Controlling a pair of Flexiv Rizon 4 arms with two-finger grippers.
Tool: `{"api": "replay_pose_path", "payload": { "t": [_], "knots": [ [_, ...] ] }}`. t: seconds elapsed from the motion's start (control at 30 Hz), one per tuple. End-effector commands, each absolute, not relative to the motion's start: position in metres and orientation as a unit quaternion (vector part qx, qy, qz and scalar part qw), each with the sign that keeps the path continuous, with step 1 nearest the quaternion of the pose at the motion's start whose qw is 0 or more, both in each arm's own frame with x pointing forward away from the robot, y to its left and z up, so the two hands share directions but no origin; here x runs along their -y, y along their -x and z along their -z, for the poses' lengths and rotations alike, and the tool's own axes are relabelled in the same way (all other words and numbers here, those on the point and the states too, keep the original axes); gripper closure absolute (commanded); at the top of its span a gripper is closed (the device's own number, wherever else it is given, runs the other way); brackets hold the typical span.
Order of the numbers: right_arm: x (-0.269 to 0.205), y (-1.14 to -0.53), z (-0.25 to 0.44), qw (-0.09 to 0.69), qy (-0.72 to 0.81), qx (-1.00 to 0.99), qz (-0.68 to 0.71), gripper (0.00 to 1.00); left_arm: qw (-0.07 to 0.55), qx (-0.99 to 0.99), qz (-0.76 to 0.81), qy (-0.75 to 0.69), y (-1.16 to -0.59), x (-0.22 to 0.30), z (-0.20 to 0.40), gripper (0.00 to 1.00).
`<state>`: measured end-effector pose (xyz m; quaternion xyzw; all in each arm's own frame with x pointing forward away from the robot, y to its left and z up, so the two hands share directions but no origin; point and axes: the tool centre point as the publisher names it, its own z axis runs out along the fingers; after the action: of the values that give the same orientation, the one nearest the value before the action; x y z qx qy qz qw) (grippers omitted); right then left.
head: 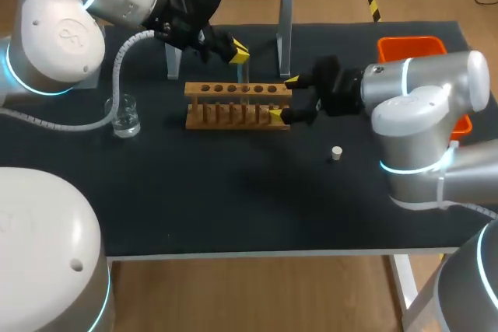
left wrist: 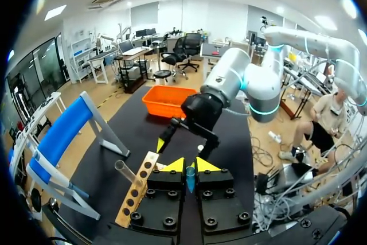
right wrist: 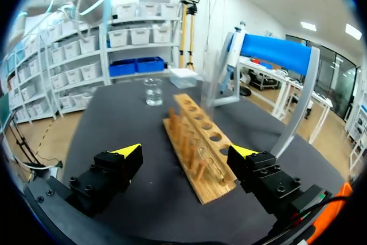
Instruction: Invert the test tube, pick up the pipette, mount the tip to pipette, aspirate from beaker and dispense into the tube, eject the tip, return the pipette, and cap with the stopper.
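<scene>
Blue pipette tip (left wrist: pixel 190 177) clamped in left tool (head: pixel 240 54), upper centre of frame: tip-mounting step. Right tool (head: pixel 286 99) apart, astride rack (head: pixel 233 106). Next: back right tool away from rack.

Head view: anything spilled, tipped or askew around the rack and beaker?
Nothing stands out. The rack sits flat and square on the table. The beaker stands upright with no puddle around it. The stopper rests alone on the table, apart from the rack.
</scene>
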<state>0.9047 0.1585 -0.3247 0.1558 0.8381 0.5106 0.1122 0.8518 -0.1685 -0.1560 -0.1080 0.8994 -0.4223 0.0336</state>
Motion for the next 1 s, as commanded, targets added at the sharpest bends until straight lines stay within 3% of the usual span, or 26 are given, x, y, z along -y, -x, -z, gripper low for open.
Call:
{"api": "replay_pose_path", "payload": {
  "t": [0.03,0.77,1.0],
  "knots": [
    [-0.113,-0.887,0.299,0.092,-0.115,-0.826,-0.544,0.0,0.033,-0.9,0.42,0.108,-0.852,0.168,0.155,1.0],
    [-0.113,-0.837,0.246,0.062,0.013,-0.764,-0.642,0.0,0.033,-0.9,0.42,0.108,-0.852,0.168,0.155,1.0],
    [-0.128,-0.834,0.234,0.008,0.027,-0.74,-0.672,0.0,0.033,-0.9,0.42,0.108,-0.852,0.168,0.155,1.0]
  ]
}}
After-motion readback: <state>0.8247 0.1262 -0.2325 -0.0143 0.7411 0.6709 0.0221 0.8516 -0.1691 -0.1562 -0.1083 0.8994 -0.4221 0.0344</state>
